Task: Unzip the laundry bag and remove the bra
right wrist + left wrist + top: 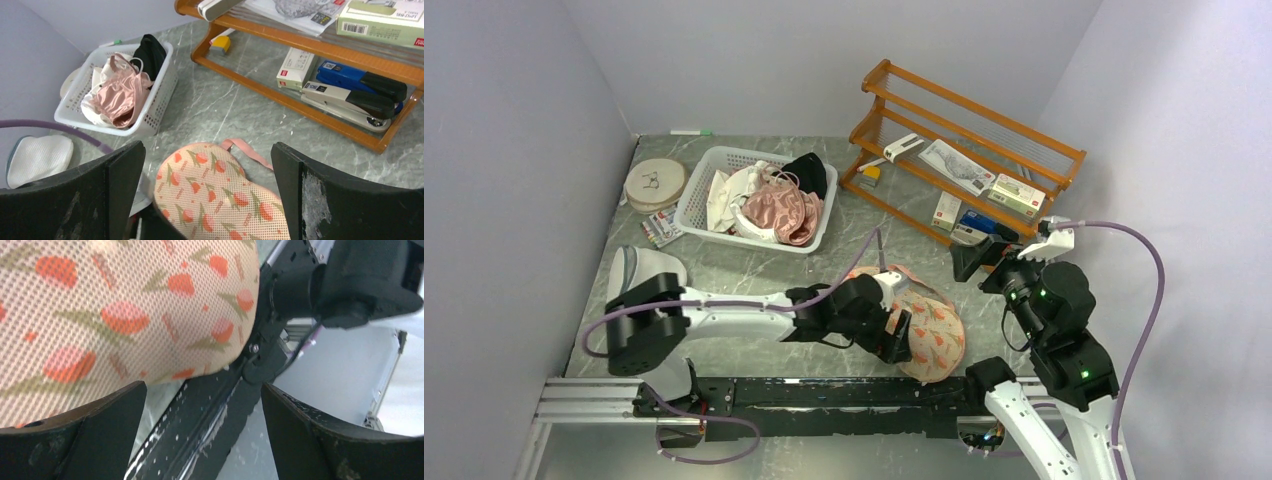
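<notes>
- The laundry bag (936,338) lies at the near edge of the table (754,270), printed side up.
- The left gripper (202,390) sits right beside it, jaws spread wide, nothing held.
- The right gripper (207,150) hangs above, jaws wide, empty.

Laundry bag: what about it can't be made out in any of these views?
1. Zipper, open or shut: in the top external view the left claw covers the left side of the laundry bag. The left wrist view is too close and shows only print. The right wrist view cuts the bag off at the bottom edge.
2. Bra: in no view, so whether it is inside cannot be told.
3. Claw-to-bag contact: hidden beneath the claw from above.
</notes>
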Action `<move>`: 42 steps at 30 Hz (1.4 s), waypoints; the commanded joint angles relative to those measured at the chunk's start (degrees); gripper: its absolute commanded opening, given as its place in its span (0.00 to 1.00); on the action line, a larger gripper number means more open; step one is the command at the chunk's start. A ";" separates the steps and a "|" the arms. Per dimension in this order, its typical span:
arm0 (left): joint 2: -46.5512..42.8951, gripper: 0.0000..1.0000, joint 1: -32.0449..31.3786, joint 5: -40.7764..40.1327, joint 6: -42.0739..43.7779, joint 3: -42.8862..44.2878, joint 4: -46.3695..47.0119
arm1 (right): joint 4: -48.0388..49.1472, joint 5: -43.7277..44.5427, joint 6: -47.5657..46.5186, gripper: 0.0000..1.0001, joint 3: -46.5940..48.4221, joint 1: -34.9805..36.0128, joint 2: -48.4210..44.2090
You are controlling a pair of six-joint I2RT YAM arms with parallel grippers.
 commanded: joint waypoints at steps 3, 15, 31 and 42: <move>6.66 0.96 0.07 -4.54 -4.05 3.53 7.33 | -2.74 -0.25 0.67 1.00 0.98 -0.57 -0.50; 6.56 0.96 16.09 -0.42 -1.18 -0.20 -1.53 | -1.66 -1.87 1.29 1.00 -0.63 -0.59 -1.42; -22.61 0.96 19.09 1.25 4.32 -10.97 -11.62 | 11.22 -28.14 0.76 1.00 -10.88 -0.61 13.78; -24.56 1.00 17.48 10.07 -13.62 -30.10 11.57 | 17.71 -23.90 1.86 1.00 -14.59 12.26 33.52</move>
